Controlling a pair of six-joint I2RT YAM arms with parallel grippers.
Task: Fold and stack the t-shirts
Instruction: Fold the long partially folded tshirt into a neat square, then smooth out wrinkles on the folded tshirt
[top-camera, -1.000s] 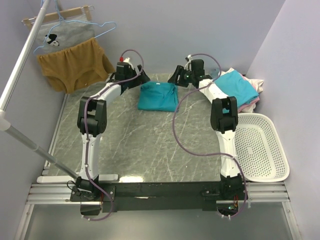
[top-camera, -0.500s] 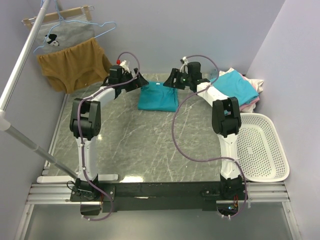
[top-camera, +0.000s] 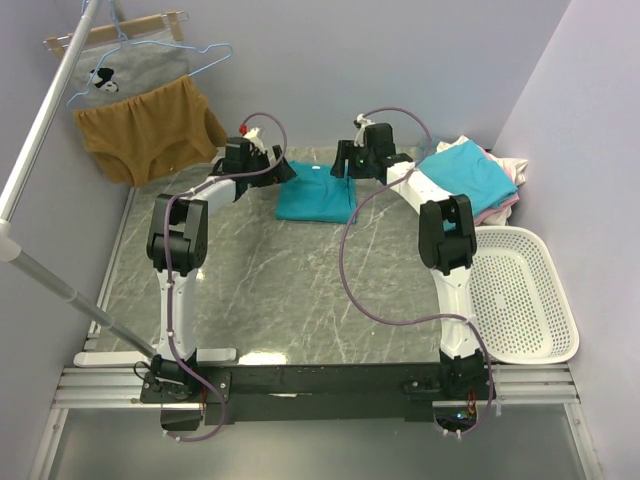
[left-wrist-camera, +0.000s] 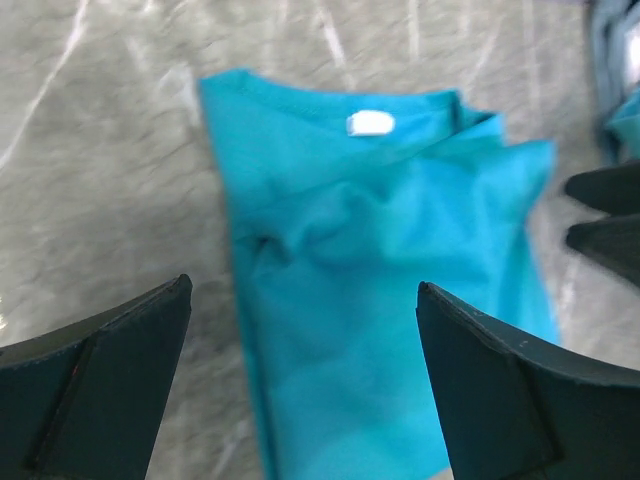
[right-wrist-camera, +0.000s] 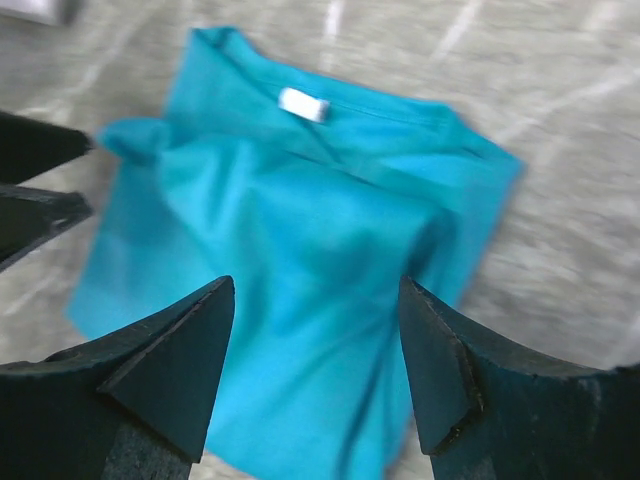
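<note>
Grippers wide over folded teal t-shirt (top-camera: 316, 193).
We see left gripper (left-wrist-camera: 302, 300) and right gripper (right-wrist-camera: 316, 290) both spread wide, empty, either side of it at the far end of the marble table (top-camera: 260, 270); turquoise t-shirt (top-camera: 470, 172) tops a pile to the right, beside the white basket (top-camera: 520, 290).

One teal t-shirt (top-camera: 316, 194), one basket (top-camera: 560, 300) (white), two arms (top-camera: 178, 235) (top-camera: 445, 230).

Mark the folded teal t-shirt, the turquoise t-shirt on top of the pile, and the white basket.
folded teal t-shirt (top-camera: 315, 197), top external view, middle of the cloth.
turquoise t-shirt (top-camera: 478, 172), top external view, its upper face.
white basket (top-camera: 522, 295), top external view, bare mesh floor.
</note>
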